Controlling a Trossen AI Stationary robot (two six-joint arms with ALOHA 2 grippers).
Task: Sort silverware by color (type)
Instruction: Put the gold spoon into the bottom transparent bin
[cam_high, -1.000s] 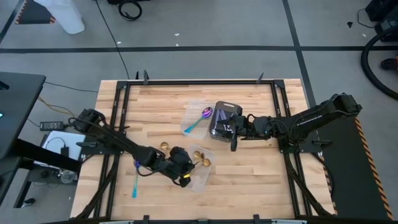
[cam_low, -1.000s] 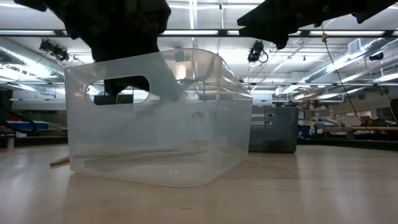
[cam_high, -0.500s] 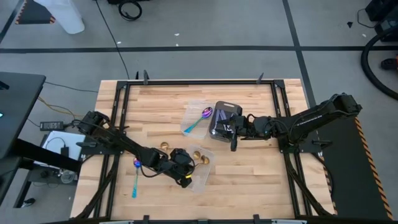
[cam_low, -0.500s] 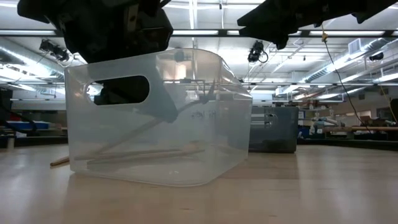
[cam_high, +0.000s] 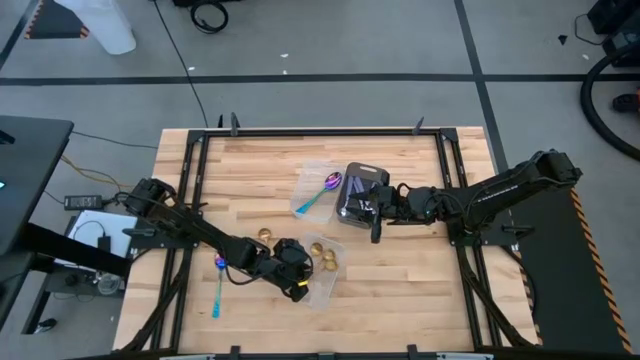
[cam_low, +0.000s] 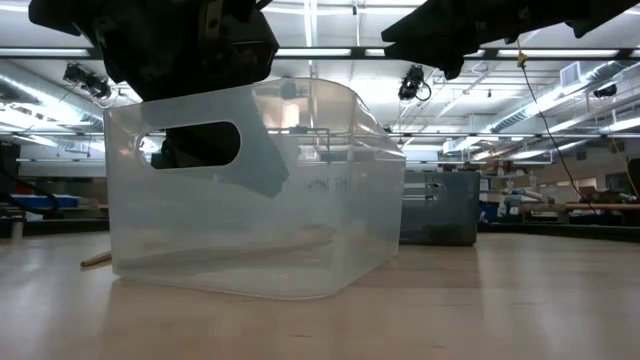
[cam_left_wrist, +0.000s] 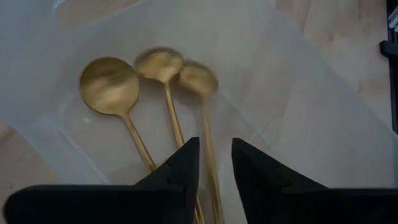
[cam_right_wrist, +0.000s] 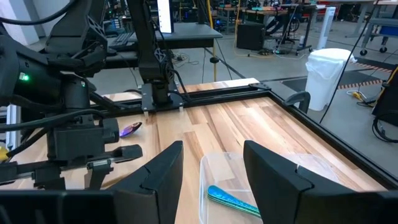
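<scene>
Our left hand (cam_left_wrist: 215, 163) hung released over the near tray (cam_left_wrist: 298, 134), three gold spoons (cam_left_wrist: 163, 66) lying inside. We judged it should lift straight up, clear of the handles. Right hand (cam_right_wrist: 211, 165) waited open.

3 gold spoons (cam_left_wrist: 163, 93) flat, side by side in clear tray, purple-teal spoon (cam_high: 318, 195) in another, 1 purple-blue spoon (cam_high: 218, 282) on table

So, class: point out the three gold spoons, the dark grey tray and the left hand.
gold spoons (cam_left_wrist: 110, 85), left wrist view, largest bowl.
dark grey tray (cam_high: 362, 172), high view, top rim.
left hand (cam_left_wrist: 215, 163), left wrist view, between fingertips.
</scene>
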